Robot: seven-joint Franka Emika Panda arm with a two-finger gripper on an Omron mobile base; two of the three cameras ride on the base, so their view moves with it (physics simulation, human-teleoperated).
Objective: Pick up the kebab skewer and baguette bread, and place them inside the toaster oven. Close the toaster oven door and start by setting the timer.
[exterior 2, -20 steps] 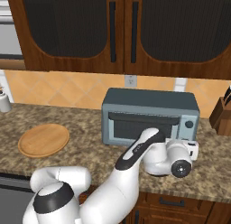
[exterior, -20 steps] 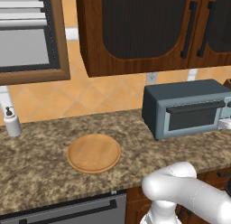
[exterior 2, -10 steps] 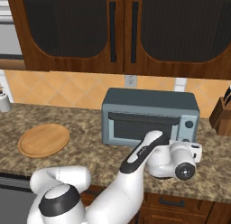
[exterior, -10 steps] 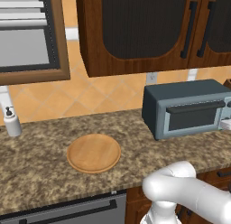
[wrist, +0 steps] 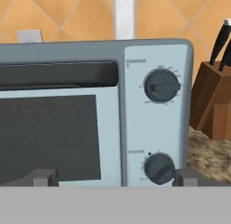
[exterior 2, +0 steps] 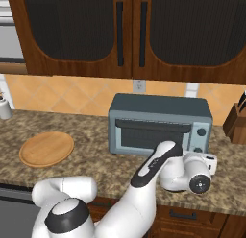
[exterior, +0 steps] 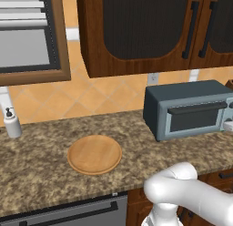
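With the door shut on the toaster oven at the bench's right, the spread hand sits off-centre from the lower knob; closing so risks slipping off.

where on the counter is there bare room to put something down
Bare granite lies between the wooden plate and the toaster oven, and between the plate and the soap bottle. It is crowded right of the oven, by the knife block and the arm.
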